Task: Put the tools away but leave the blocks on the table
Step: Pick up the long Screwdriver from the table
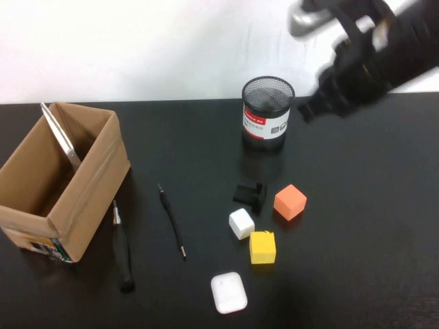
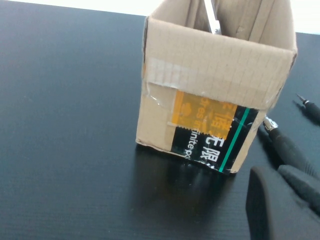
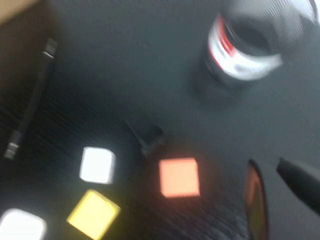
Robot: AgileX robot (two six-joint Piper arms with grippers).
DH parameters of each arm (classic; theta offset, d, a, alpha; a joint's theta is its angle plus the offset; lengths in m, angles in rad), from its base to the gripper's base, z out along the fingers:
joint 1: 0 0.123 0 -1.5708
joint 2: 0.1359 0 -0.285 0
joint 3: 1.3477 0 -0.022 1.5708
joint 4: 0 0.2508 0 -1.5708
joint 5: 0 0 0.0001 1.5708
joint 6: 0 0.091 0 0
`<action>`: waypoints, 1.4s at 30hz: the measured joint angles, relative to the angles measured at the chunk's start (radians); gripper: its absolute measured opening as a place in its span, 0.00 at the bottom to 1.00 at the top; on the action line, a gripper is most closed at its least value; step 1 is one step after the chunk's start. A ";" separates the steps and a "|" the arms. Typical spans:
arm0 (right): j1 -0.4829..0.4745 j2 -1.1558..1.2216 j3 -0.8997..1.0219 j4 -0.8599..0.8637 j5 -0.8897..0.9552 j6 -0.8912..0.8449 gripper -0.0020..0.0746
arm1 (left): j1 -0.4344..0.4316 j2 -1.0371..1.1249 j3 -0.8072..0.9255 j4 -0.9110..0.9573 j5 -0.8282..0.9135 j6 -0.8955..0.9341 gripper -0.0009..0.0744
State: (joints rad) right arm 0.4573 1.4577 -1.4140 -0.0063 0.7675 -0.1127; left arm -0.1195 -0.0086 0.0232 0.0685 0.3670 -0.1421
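The scissors' steel blades stick up out of the cardboard box; their red handles are hidden inside. The blades also show in the left wrist view. The black-handled screwdriver lies beside the box, and the thin black rod lies to its right. The orange, white and yellow cubes sit mid-table. My right gripper hovers, blurred, beside the mesh cup; in its wrist view it is shut and empty. My left gripper is shut, raised in front of the box.
A black mesh cup with a red-and-white label stands at the back middle. A small black clip lies beside the orange cube. A white rounded case lies near the front edge. The table is glossy black.
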 joint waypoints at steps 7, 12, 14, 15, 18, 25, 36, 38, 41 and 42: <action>-0.017 -0.319 0.446 -0.008 -0.292 0.042 0.02 | 0.000 0.000 0.000 0.000 0.000 0.000 0.01; -0.017 -0.534 0.654 0.006 -0.372 0.124 0.02 | 0.000 0.000 0.000 0.000 0.000 0.000 0.01; -0.017 -0.596 0.705 0.006 -0.367 0.141 0.02 | 0.000 0.000 0.000 0.000 0.000 0.000 0.01; -0.017 -0.624 0.729 0.006 -0.365 0.141 0.02 | 0.000 0.000 0.000 0.000 0.000 0.000 0.01; -0.017 -0.686 0.792 0.006 -0.361 0.141 0.02 | 0.000 0.000 0.000 0.000 0.000 0.000 0.01; -0.017 -0.706 0.847 -0.054 -0.323 0.120 0.02 | 0.000 0.000 0.000 0.000 0.000 0.000 0.01; -0.240 -1.070 1.139 -0.164 -0.663 0.185 0.02 | 0.000 0.000 0.000 0.000 0.000 0.000 0.01; -0.316 -1.173 1.210 -0.165 -0.682 0.185 0.02 | 0.000 0.000 0.000 0.000 0.000 0.000 0.01; -0.409 -1.305 1.306 -0.165 -0.678 0.185 0.02 | 0.000 0.000 0.000 0.000 0.000 0.000 0.01; -0.431 -1.341 1.337 -0.165 -0.678 0.185 0.02 | 0.000 0.000 0.000 0.000 0.000 0.000 0.01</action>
State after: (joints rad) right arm 0.0259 0.1162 -0.0765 -0.1716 0.0900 0.0725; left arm -0.1195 -0.0086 0.0232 0.0685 0.3670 -0.1421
